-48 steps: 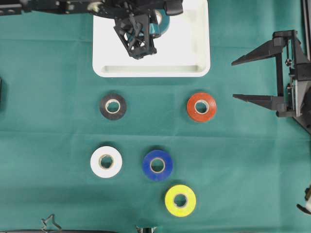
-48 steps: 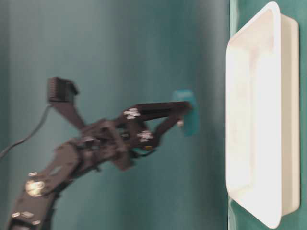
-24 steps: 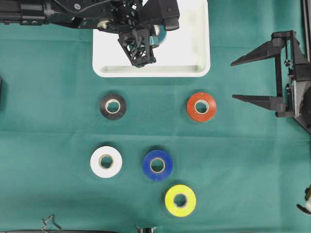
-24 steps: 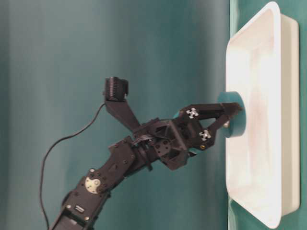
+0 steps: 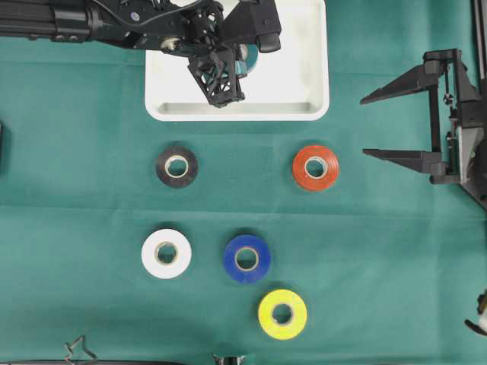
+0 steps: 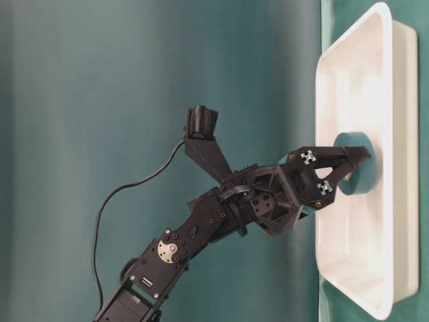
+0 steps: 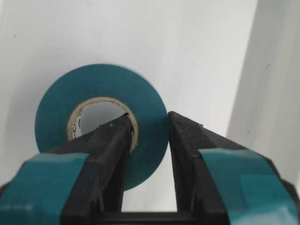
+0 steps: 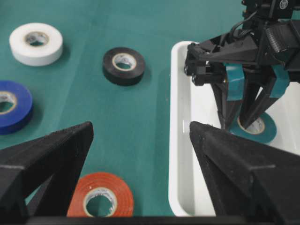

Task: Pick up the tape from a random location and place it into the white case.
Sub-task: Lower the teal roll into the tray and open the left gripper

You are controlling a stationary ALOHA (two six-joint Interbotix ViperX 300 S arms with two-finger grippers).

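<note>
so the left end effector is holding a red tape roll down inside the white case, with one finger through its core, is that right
Not quite: the roll held by the left end effector is teal, not red, as the left wrist view shows. The red roll lies on the green cloth outside. The rest stands: one finger goes through the core, and the roll is down inside the white case.

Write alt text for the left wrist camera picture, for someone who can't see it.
Close-up of the left gripper pinching a teal tape roll, one finger through its cardboard core and one outside its rim. The roll lies against the floor of the white case, whose raised wall runs along the right.
</note>
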